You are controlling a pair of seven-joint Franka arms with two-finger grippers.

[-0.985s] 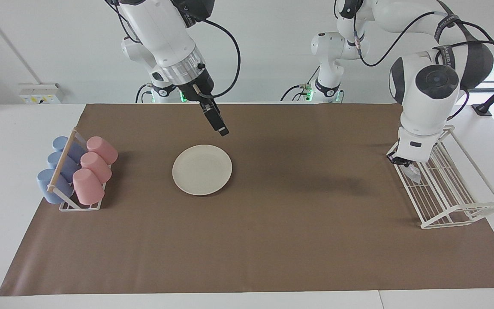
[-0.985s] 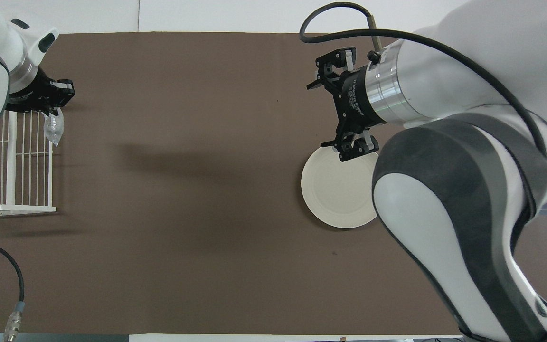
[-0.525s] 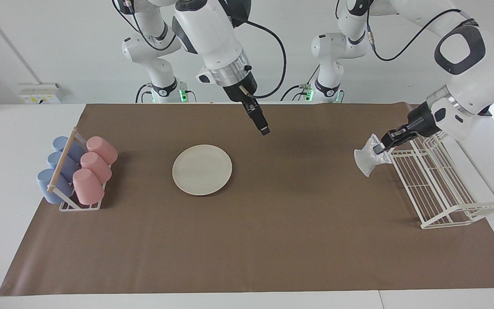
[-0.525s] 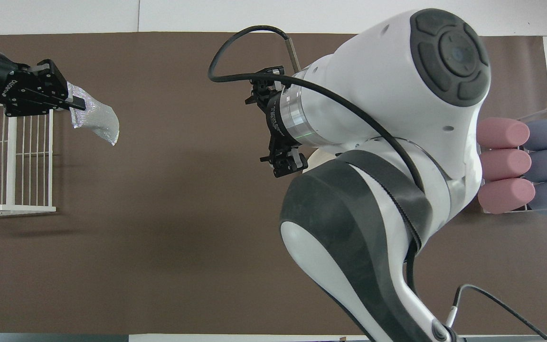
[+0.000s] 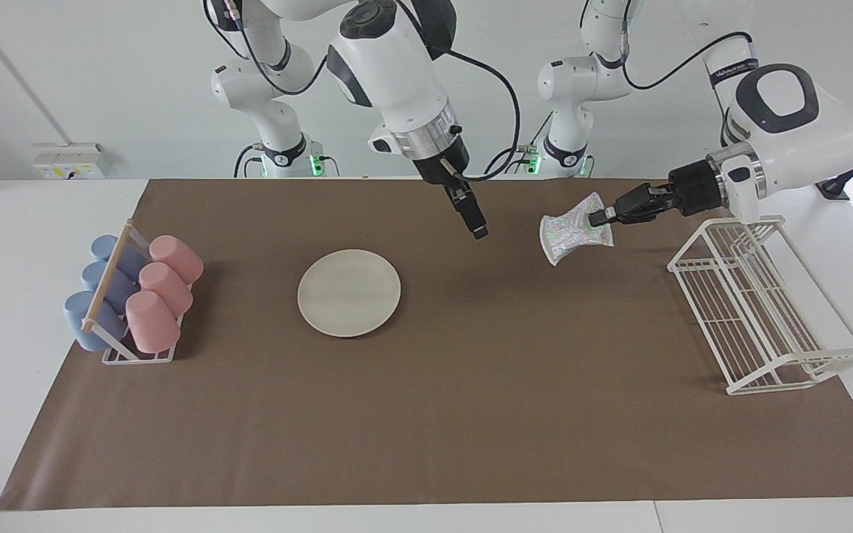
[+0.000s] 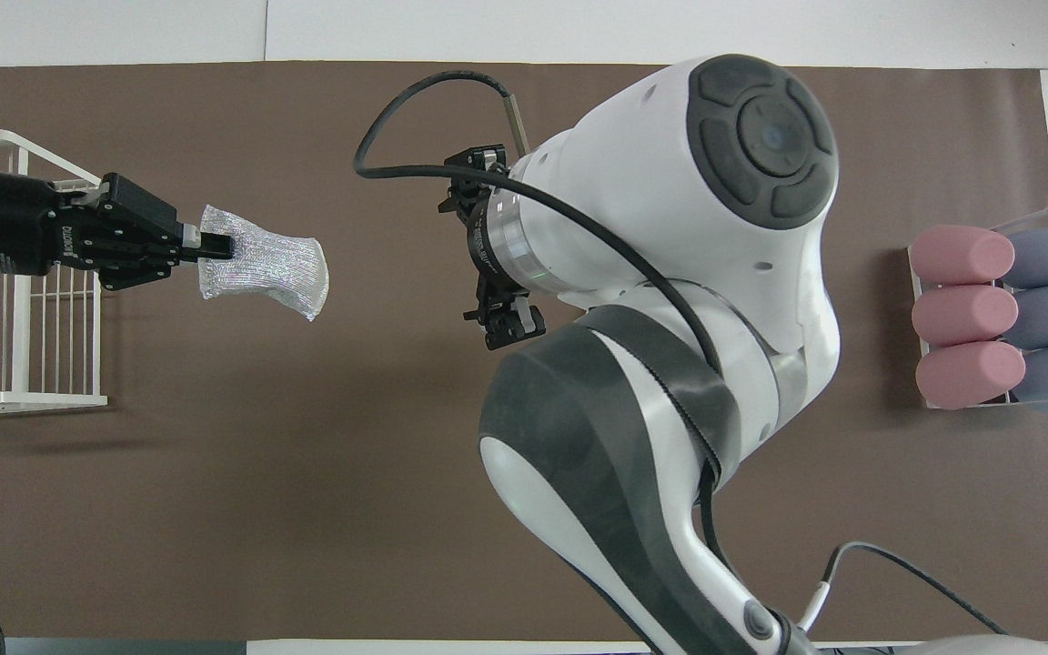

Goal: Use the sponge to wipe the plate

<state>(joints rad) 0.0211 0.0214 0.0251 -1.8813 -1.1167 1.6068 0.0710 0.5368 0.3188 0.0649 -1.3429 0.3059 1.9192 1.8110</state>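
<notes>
The cream-white plate [image 5: 349, 292] lies flat on the brown mat; in the overhead view the right arm hides it. The glittery silver sponge [image 5: 573, 228] [image 6: 269, 268] hangs in the air over the mat, between the plate and the wire rack. My left gripper [image 5: 606, 217] [image 6: 213, 244] is shut on one edge of it, reaching out level from the rack's side. My right gripper [image 5: 475, 222] [image 6: 483, 253] hovers open and empty over bare mat, off the plate's rim toward the left arm's end of the table.
A white wire rack [image 5: 760, 311] [image 6: 24, 300] stands at the left arm's end of the mat. A holder with pink and blue cups [image 5: 134, 296] [image 6: 997, 318] sits at the right arm's end. The brown mat [image 5: 471, 414] covers most of the table.
My left gripper has lifted the sponge out of the wire rack and carried it toward the middle of the table. My right gripper has swung from over the plate's edge toward the sponge.
</notes>
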